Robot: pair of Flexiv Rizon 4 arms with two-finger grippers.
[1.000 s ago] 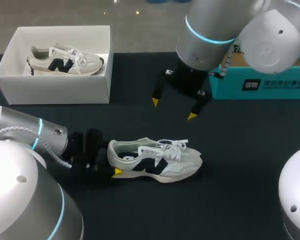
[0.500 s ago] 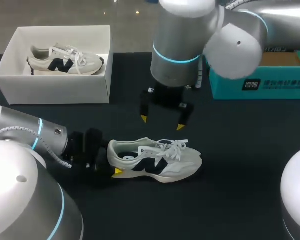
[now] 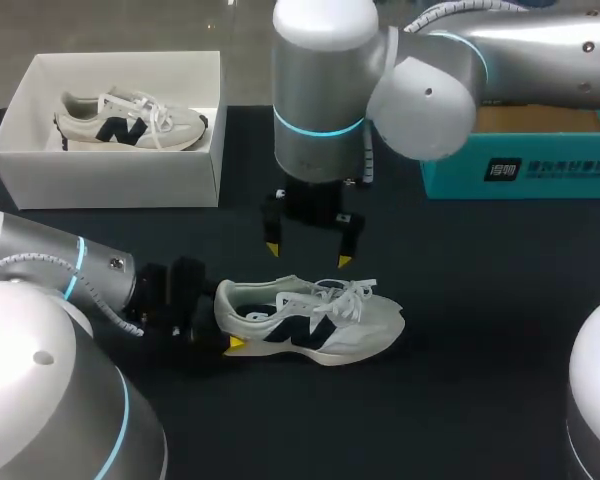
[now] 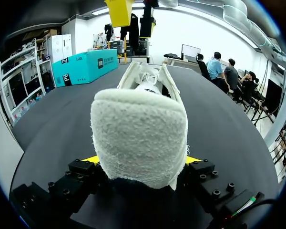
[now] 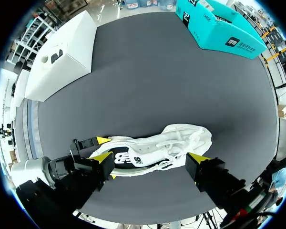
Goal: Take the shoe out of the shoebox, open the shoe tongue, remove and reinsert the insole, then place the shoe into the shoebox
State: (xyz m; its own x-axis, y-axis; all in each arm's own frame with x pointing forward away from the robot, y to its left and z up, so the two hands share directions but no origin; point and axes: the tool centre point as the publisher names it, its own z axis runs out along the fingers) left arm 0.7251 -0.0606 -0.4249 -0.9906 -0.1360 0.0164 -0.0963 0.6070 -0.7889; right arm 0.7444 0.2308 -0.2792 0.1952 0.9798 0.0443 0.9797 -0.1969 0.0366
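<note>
While the white and navy shoe lies on its sole on the black table, lower centre of the head view with its toe toward the frame's right, the left gripper is at its heel, coming in from the lower left. Left wrist view: the heel fills the space between the left gripper's own fingers, a yellow tip pressed against each side; jaws clamped on the heel. The right arm enters from the upper right and reaches past the middle. The right gripper points down, hanging over the shoe's opening and laces, apart from them, with its jaws spread wide and nothing between them. Right wrist view: the shoe sits under and between the two yellow tips of the right gripper, untouched, with the left gripper's tips flanking its heel. The white shoebox stands open at the upper left of the head view, well apart from the shoe on the table. A second shoe of the same kind lies inside it, toe toward the right. A teal box stands at the table's upper right.
</note>
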